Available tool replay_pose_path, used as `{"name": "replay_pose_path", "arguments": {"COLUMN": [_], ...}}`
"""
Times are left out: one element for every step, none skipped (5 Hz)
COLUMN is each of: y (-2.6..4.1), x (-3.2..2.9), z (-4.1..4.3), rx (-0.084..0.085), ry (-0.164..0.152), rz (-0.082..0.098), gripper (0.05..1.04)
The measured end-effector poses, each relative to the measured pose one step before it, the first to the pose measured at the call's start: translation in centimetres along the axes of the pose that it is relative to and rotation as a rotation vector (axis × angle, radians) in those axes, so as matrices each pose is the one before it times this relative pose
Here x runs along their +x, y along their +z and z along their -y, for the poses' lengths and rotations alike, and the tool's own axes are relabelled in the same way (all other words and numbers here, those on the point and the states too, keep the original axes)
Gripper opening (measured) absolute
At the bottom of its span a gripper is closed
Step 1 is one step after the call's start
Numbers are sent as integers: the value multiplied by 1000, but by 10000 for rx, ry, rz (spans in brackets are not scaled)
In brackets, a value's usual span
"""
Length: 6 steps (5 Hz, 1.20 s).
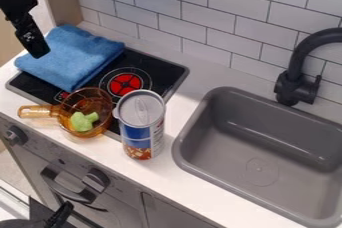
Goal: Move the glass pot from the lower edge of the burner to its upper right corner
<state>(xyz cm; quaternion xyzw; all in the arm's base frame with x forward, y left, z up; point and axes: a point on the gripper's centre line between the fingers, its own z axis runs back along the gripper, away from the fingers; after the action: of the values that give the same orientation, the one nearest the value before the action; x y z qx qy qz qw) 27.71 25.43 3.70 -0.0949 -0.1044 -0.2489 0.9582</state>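
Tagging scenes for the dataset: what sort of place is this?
Likely a toy or mock kitchen: a burner set in a white counter, a grey sink with a black faucet, and a tiled wall.

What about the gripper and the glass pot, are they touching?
Apart. The camera view shows the gripper at the upper left, with blue towel and black stovetop between it and the glass pot.

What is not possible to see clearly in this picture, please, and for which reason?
In the camera view:
Black glass stovetop: upper left part, under the folded blue cloth.
Its lower right corner: behind the tall cylindrical can.
Curved black faucet: spout's end, cut off by the right edge.
Lumpy green object inside the amber glass pot: too small to identify.
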Motion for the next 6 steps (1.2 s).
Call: {"name": "replay_pose_path", "arguments": {"y": [-1543, -2451, 200, -25, -1269, -1110], "x": [-520, -2185, -736, -302, -493, -452], "z": [455, 2327, 1342, 258, 635, 501], "rx": [-403, -237, 208, -117, 160, 261], "ry": [65, -1174, -665, -170, -154, -181], "rz": [-74, -241, -280, 17, -161, -177], "gripper": [1001, 1001, 1001, 1001, 1001, 1001]}}
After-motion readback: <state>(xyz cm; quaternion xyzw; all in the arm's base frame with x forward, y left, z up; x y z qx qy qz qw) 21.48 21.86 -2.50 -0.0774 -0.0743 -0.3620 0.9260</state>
